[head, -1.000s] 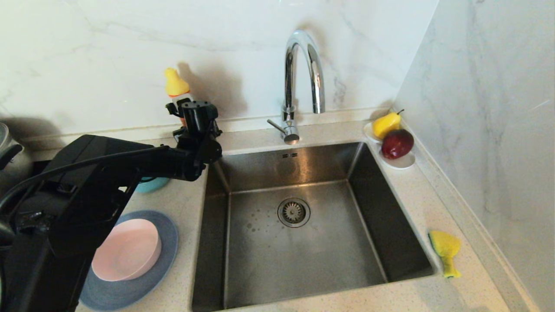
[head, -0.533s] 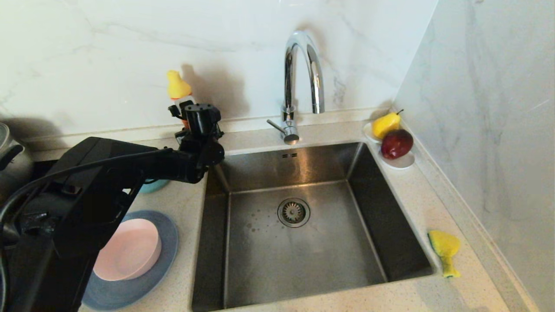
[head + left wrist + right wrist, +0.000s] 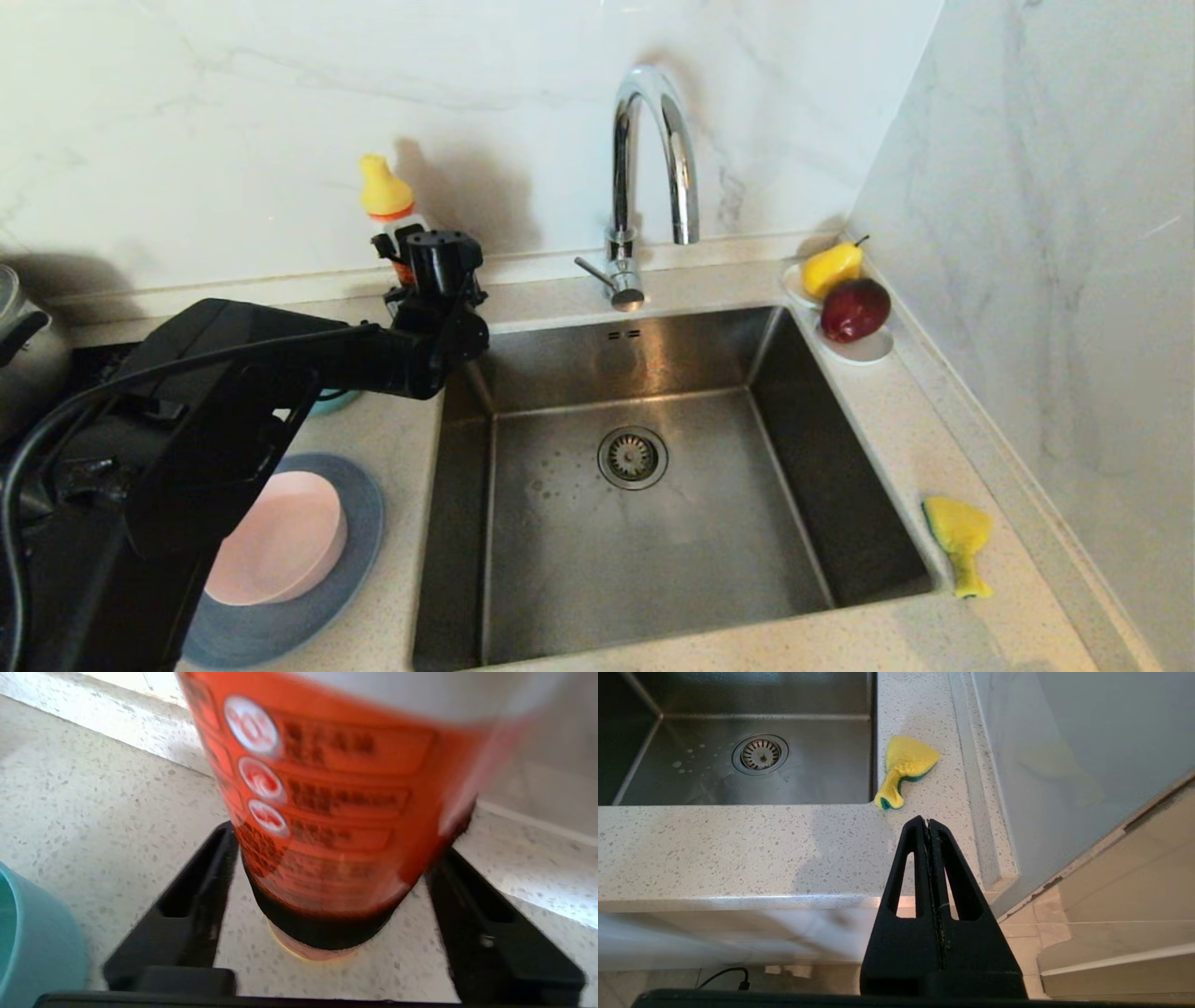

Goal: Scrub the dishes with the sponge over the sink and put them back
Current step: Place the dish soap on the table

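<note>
Three dishes, one small teal bowl (image 3: 28, 947), one pale pink shallow bowl (image 3: 280, 541) on one slate-blue plate (image 3: 359, 523), sit by the left gripper (image 3: 327, 896), fingers (image 3: 196, 900) spread around one orange bottle (image 3: 336, 812); right gripper (image 3: 928, 826) fingers pressed together.

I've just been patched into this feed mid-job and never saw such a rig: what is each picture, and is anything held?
It is a two-armed robot at a kitchen sink. The wide picture is from its head. One close-up looks past the left gripper, whose open fingers flank an orange bottle on the counter without gripping it; the teal bowl is beside it. The other shows the right gripper, shut and empty, in front of the counter, near the sponge. The pink bowl sits on the blue plate.
</note>
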Motion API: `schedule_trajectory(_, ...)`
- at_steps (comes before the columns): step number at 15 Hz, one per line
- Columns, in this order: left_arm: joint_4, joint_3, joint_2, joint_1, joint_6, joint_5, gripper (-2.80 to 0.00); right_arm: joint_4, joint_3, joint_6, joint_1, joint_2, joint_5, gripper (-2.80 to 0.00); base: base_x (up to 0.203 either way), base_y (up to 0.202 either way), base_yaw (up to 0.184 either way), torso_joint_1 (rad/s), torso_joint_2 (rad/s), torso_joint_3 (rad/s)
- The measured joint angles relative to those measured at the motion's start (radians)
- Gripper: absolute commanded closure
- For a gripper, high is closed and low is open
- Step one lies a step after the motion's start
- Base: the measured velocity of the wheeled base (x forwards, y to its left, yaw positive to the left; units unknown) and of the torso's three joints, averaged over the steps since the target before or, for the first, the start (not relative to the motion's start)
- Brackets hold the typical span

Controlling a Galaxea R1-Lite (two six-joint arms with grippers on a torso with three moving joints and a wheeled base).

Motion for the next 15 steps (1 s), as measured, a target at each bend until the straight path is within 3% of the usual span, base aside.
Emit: schedule_trajectory(15,0.016,0.076,-0.193,-0.027,0.009,-0.001,-2.80,0.000,0.000,0.000,0.000,0.000,0.000,0.00,0.000,0.000,0.000,0.000,0.00,0.000)
